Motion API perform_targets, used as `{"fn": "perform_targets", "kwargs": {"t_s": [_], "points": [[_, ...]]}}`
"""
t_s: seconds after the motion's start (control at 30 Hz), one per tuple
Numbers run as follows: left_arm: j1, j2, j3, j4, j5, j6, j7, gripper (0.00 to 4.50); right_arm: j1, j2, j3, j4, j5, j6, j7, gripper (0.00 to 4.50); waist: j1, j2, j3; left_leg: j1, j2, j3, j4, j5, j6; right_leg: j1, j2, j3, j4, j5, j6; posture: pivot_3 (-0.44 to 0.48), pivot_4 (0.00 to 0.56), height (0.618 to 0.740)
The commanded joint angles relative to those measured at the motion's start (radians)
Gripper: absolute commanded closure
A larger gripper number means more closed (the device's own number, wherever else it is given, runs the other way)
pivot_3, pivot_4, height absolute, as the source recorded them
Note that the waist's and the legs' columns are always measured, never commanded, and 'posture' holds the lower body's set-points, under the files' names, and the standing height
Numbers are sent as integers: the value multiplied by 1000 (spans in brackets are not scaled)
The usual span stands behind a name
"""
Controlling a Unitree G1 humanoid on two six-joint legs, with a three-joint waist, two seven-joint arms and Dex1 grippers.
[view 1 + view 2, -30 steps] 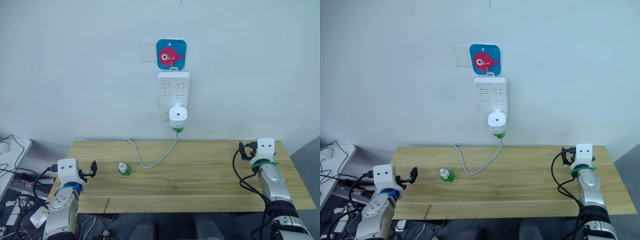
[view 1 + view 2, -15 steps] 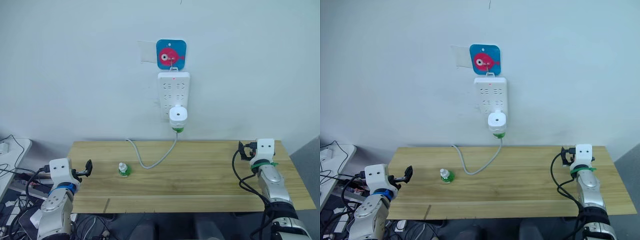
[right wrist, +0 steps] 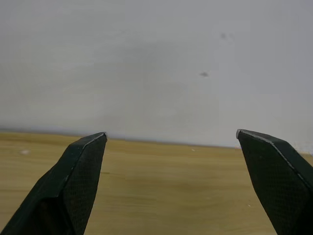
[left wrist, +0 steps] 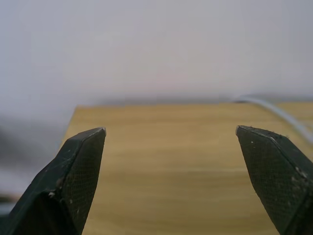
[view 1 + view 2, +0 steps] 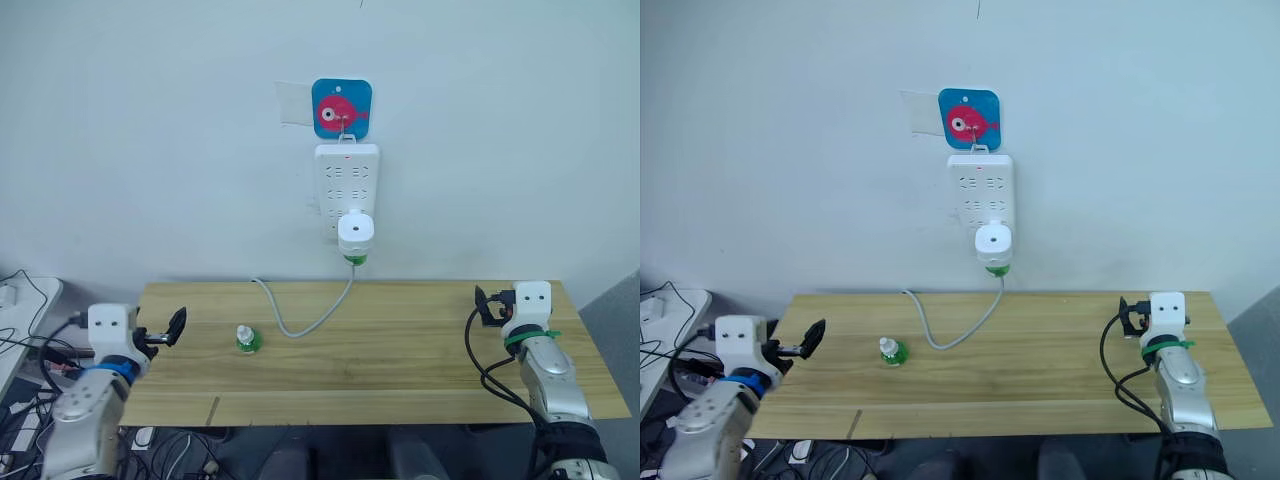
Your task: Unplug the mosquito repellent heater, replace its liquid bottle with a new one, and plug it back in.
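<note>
Left gripper point(image 5: 172, 327): I see it at the near left edge of the table, fingers point(image 4: 78, 166) spread wide in my wrist view, nothing between them, just bare wood ahead.
Right gripper point(image 5: 484, 305): it sits over the right end of the table, well apart from everything else; fingers point(image 3: 83, 171) wide apart too, holding nothing, facing the wall.
Table point(image 5: 400, 360): I've got a light wooden top running the width of the scene, its back edge along the white wall.
Small bottle point(image 5: 246, 340): it stands upright on the table, left of centre, clear with green liquid, near my left gripper but not touching it.
Cable point(image 5: 300, 325): grey, it curves across the far part of the table just right of the bottle, then climbs the wall.
Mosquito repellent heater point(image 5: 356, 233): white, and I see it plugged into the bottom of the strip on the far wall, a green bottle point(image 5: 355, 260) hanging beneath it.
Power strip point(image 5: 347, 180): tall, white, hung upright on the wall.
Fish sticker point(image 5: 341, 108): blue square with a pink fish, just above the strip.
</note>
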Motion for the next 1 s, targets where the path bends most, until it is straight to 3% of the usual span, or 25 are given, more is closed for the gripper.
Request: {"fn": "perform_targets", "kwargs": {"t_s": [0.03,0.13,0.3,0.47,0.7,1.0], "points": [[-45,91,2,-130,-79,70,-119,605,37,-26,35,-219,43,77,84,0,0,1,1,0,0,0,0,0,0,0,0,0,0,0,0,-32,142,740],[-128,150,-48,-182,-127,154,-193,1537,55,-26,71,-391,153,168,187,0,0,2,3,0,0,-1,1,0,0,1,1,-1,0,0,0,-50,143,740],[-310,172,-167,-158,-133,208,-297,1537,37,-63,130,-586,280,295,315,0,-4,2,4,0,0,0,1,0,0,1,1,-1,-1,0,0,-68,142,740],[-524,144,-290,-26,-100,198,-405,1537,-19,-52,163,-691,362,419,310,0,-9,1,5,-1,0,-1,1,0,0,0,2,-2,-1,0,0,-100,142,740],[-750,59,-379,226,-39,126,-513,1537,-55,-1,178,-715,350,455,241,0,-30,0,5,-2,0,-1,1,0,0,-1,1,-1,-2,0,0,-144,135,740],[-919,-41,-424,502,58,-19,-591,1537,-5,5,177,-710,322,423,236,0,-57,0,5,-3,-1,-1,2,0,0,-2,1,0,-2,0,0,-192,136,740]]}}
